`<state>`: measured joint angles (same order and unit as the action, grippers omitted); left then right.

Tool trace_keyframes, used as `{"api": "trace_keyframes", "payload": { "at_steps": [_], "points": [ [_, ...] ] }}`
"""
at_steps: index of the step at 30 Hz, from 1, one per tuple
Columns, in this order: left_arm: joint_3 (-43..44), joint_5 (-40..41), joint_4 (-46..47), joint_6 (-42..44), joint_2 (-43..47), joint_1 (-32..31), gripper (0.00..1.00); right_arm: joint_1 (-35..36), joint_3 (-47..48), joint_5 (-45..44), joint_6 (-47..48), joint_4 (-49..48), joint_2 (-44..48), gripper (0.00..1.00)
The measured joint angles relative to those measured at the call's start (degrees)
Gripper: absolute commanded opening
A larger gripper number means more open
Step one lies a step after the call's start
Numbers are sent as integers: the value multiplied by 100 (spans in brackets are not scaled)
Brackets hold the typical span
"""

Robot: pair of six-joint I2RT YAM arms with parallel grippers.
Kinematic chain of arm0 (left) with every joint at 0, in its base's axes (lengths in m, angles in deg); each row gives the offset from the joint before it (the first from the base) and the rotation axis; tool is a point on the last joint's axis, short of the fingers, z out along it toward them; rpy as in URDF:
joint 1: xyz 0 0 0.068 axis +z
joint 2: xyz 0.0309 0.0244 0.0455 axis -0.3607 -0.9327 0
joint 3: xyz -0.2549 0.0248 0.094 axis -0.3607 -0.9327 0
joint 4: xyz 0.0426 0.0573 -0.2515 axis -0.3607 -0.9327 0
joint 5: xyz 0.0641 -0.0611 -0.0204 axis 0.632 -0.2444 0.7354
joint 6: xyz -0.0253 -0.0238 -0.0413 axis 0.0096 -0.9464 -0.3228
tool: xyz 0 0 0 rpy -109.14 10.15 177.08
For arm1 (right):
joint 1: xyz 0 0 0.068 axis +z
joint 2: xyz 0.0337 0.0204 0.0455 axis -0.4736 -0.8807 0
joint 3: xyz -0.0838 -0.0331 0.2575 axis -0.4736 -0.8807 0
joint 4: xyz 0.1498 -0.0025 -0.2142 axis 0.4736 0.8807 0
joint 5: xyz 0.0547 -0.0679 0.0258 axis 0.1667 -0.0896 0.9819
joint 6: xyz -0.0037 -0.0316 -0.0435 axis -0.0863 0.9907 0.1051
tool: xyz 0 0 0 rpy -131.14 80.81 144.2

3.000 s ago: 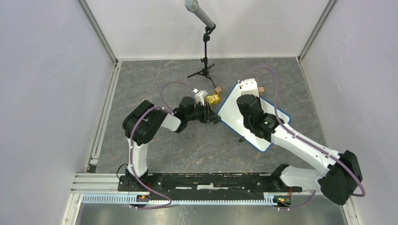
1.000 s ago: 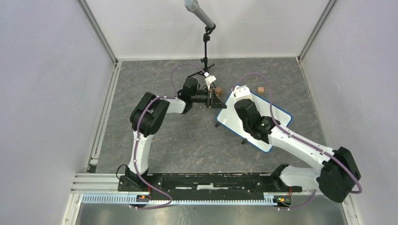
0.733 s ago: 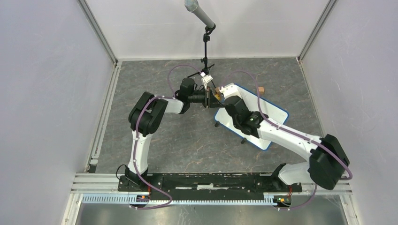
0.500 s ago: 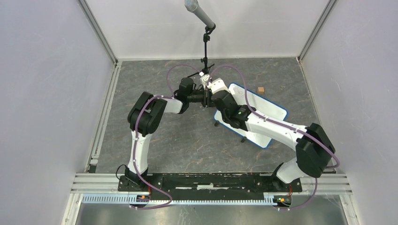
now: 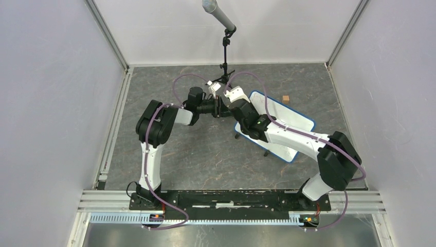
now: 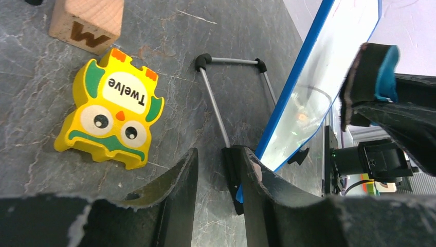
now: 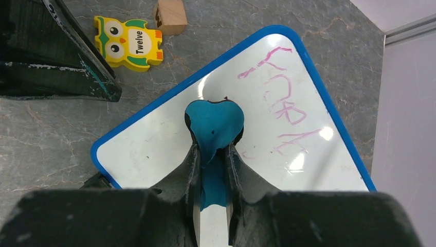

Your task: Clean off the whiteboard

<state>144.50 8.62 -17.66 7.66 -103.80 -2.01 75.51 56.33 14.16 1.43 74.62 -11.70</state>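
The whiteboard point(image 5: 294, 117), white with a blue rim, leans on a wire stand point(image 6: 225, 90). Pink scribbles point(image 7: 282, 99) cover the right half of its face point(image 7: 154, 141); the left half is wiped. My right gripper point(image 7: 212, 154) is shut on the blue eraser point(image 7: 214, 123), which is over the board near its left corner. The eraser point(image 6: 374, 72) also shows in the left wrist view, in front of the board point(image 6: 329, 77). My left gripper point(image 6: 218, 154) is slightly open, with nothing between its fingers. It sits low by the board's corner, beside the stand's black clip.
A yellow owl block marked "Twelve" point(image 6: 110, 121) and a wooden letter block point(image 6: 87, 23) lie on the grey floor just left of the board. A microphone tripod point(image 5: 224, 56) stands behind both grippers. A small wooden cube point(image 5: 286, 98) sits beyond the board's far edge.
My right arm has swept left across the board with the eraser to its left corner. My left gripper has parted its jaws and drawn back a little to the left.
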Motion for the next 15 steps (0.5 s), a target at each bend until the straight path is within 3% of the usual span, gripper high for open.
{"api": "trace_keyframes", "payload": {
  "at_steps": [7, 15],
  "points": [
    [20, -83, -31, 2, 0, -153, 48, 0, 87, -31, 170, -26, -380, 17],
    [234, -166, -365, 7, -24, -299, 39, 0, 111, -44, 256, -229, -409, 17]
  ]
}}
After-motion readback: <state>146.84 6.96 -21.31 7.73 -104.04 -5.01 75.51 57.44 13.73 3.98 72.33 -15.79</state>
